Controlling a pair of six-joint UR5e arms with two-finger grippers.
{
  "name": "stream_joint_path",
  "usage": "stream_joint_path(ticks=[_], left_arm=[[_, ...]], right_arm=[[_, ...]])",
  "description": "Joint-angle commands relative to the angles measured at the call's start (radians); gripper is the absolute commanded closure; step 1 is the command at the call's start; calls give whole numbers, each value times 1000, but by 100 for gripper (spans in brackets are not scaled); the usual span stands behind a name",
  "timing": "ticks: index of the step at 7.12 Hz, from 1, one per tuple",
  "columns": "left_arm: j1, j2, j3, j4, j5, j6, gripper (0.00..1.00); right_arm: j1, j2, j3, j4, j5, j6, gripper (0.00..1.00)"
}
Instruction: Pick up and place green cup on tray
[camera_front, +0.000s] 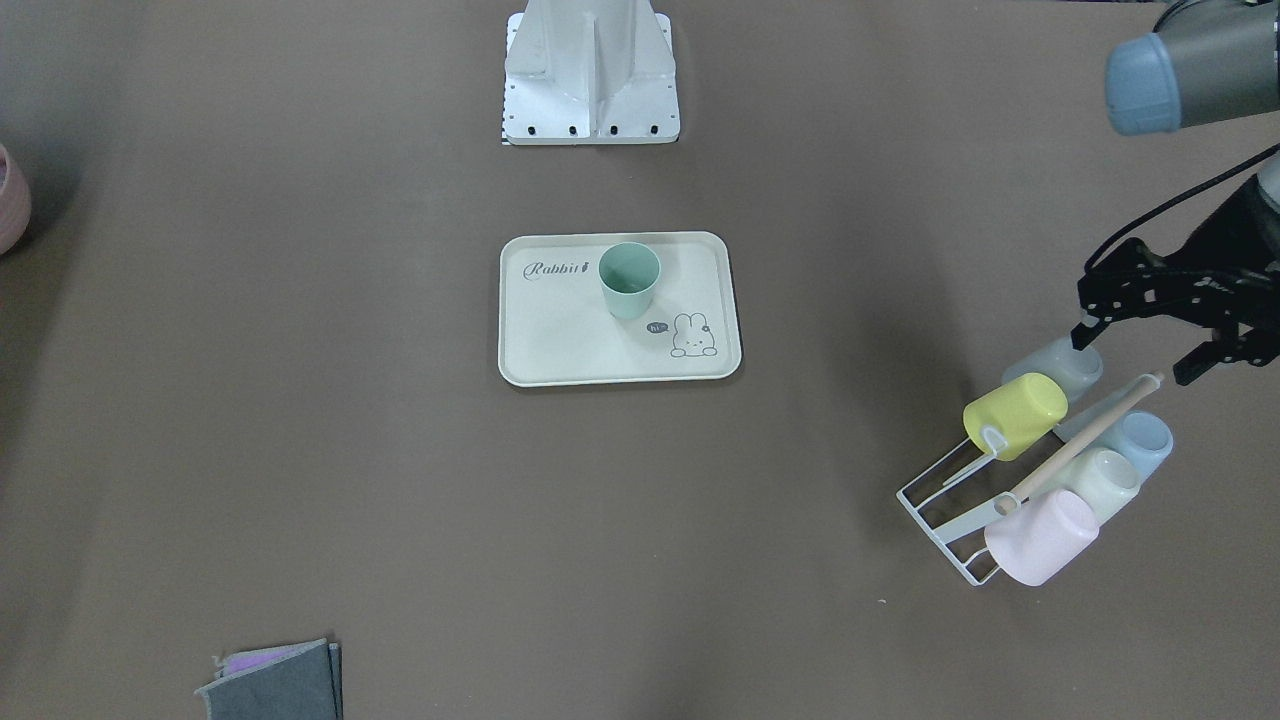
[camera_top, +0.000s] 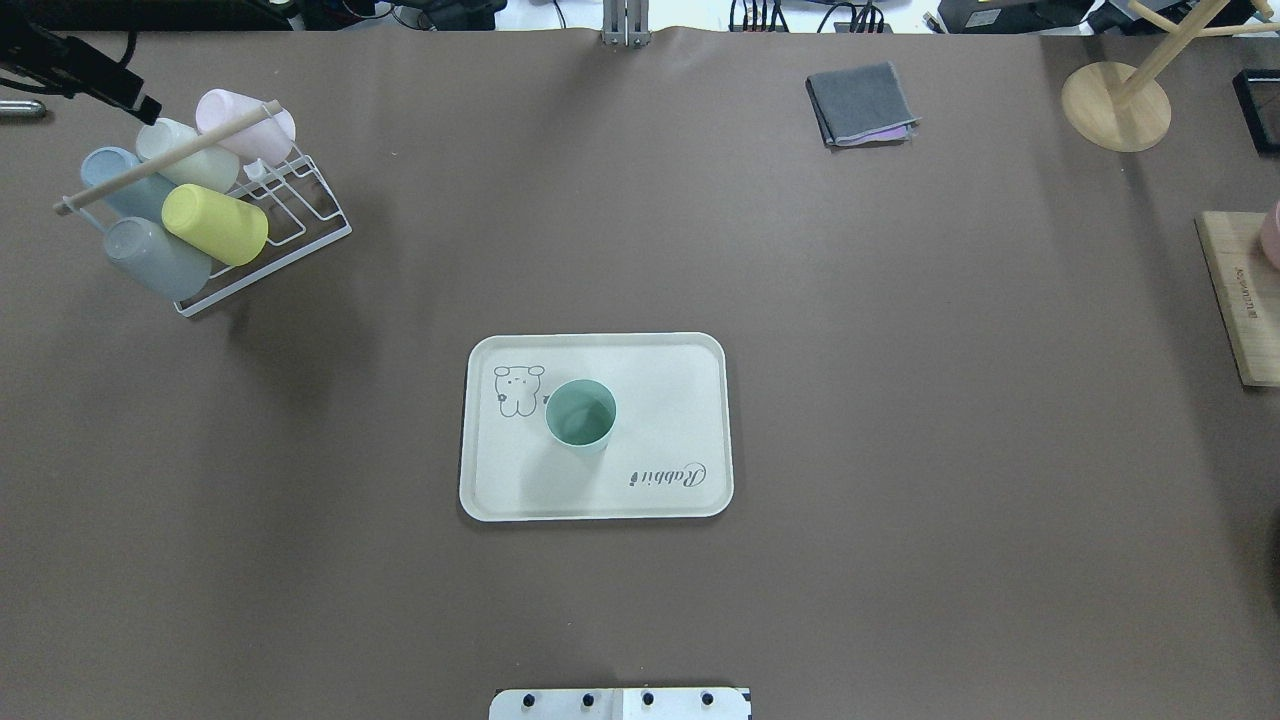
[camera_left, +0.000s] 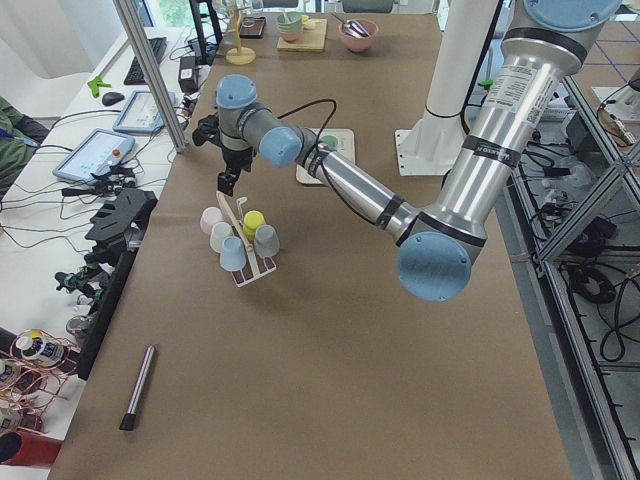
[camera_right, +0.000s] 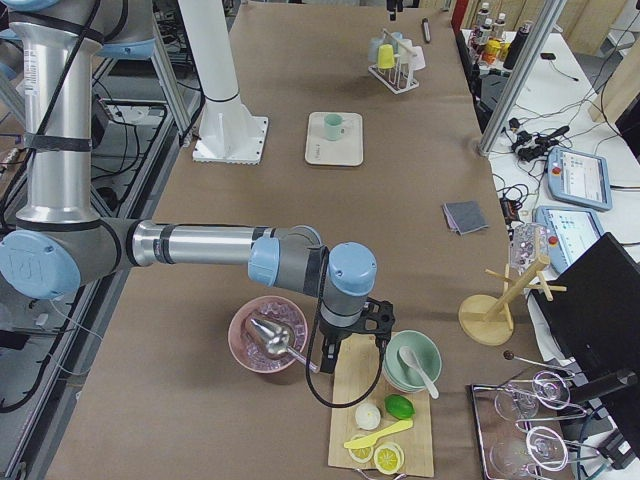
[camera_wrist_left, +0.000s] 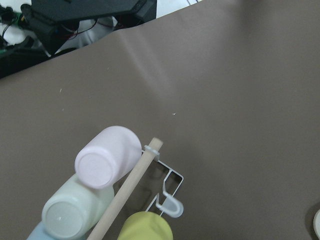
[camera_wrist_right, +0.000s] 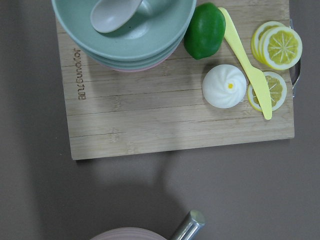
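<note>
Left hand (camera_front: 1138, 352) hangs over the cup rack (camera_front: 935, 505) at the worktop's (camera_front: 300, 400) edge, fingers spread wide, nothing in them. The rack's got the yellow cup (camera_front: 1015, 415), a pink cup (camera_front: 1040, 535) and some pale ones hanging upside down. The green cup (camera_front: 629, 280) is well apart from that, standing upright on the tray (camera_front: 560, 345) mid-worktop, between the Rabbit lettering and the bunny. Right hand (camera_right: 340, 345) is over by the cutting board (camera_right: 380, 410) and pink bowl (camera_right: 265, 335); it's open.
</note>
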Motion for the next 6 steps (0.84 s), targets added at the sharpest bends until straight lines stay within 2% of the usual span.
stream_joint_path(ticks=[1,2,3,4,6], left_arm=[[-136,162,13,15,-20,146,2],[-193,245,30,15,-17,360,2],[-254,310,53,47,-15,449,2],[-295,388,60,58,-21,451,2],[-303,508,36,42,-23,453,2]], right_arm=[[0,2,0,-1,0,0,0],[0,0,0,-3,0,0,0],[0,2,0,-3,0,0,0],[0,0,-1,-2,0,0,0],[0,0,0,-2,0,0,0]])
